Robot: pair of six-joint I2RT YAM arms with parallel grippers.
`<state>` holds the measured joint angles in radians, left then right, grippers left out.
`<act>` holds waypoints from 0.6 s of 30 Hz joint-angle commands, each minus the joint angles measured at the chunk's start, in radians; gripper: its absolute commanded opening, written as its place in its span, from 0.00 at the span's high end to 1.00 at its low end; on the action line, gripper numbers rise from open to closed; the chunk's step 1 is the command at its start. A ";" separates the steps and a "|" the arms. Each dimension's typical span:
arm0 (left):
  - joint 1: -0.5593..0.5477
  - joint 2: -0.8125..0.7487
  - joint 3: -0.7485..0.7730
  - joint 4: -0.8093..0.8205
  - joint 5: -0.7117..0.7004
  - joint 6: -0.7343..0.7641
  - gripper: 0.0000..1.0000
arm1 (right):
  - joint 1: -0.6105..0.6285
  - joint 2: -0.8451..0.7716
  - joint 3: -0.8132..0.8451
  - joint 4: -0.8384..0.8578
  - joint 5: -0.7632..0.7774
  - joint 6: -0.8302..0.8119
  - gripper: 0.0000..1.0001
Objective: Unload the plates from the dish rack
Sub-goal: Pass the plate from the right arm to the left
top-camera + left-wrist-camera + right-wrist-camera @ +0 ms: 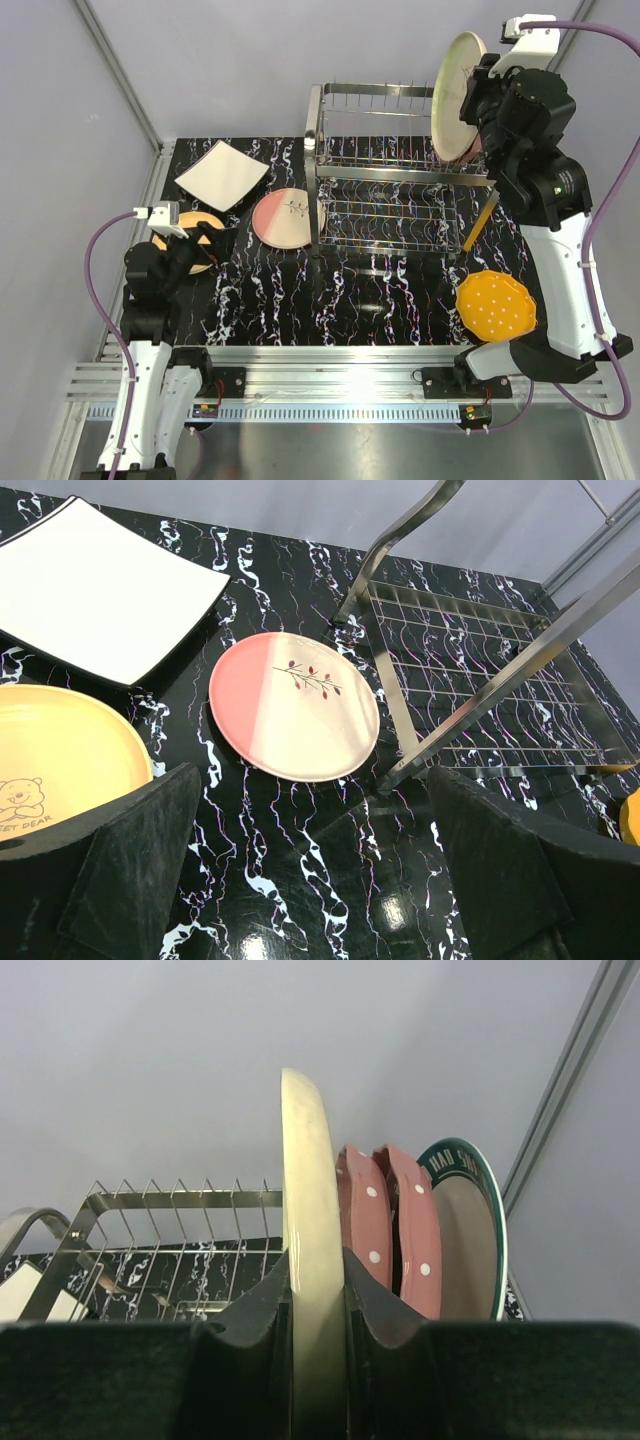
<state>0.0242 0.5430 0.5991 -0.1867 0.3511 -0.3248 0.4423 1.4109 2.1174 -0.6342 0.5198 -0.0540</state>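
My right gripper [478,85] is shut on the rim of a pale green plate [455,95], held on edge above the right end of the chrome dish rack [400,190]. In the right wrist view the pale green plate [312,1250] stands between my fingers; behind it two pink polka-dotted plates [365,1225] and a dark-rimmed plate [470,1230] stand in the rack. My left gripper [200,245] is open and empty over the table. On the table lie a white square plate [222,175], a pink-cream twig plate [283,217], a yellow-orange plate [190,240] and an orange dotted plate [496,303].
The left wrist view shows the pink-cream plate [293,705], white square plate [95,585], yellow bear plate [60,755] and the rack's corner post [385,550]. The rack's right metal post looks yellow-orange. The black marbled table [360,290] shows between rack and arm bases.
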 commanded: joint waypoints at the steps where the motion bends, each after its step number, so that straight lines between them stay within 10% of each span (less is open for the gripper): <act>1: -0.003 -0.011 0.007 0.041 -0.003 0.004 0.01 | -0.005 -0.055 0.081 0.116 -0.052 0.046 1.00; 18: -0.003 -0.017 0.059 0.062 0.137 -0.092 0.01 | -0.060 -0.099 0.138 -0.010 -0.277 0.230 1.00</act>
<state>0.0242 0.5312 0.6025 -0.1822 0.4259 -0.3767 0.3843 1.3560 2.1998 -0.7807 0.3016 0.1162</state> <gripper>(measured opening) 0.987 0.243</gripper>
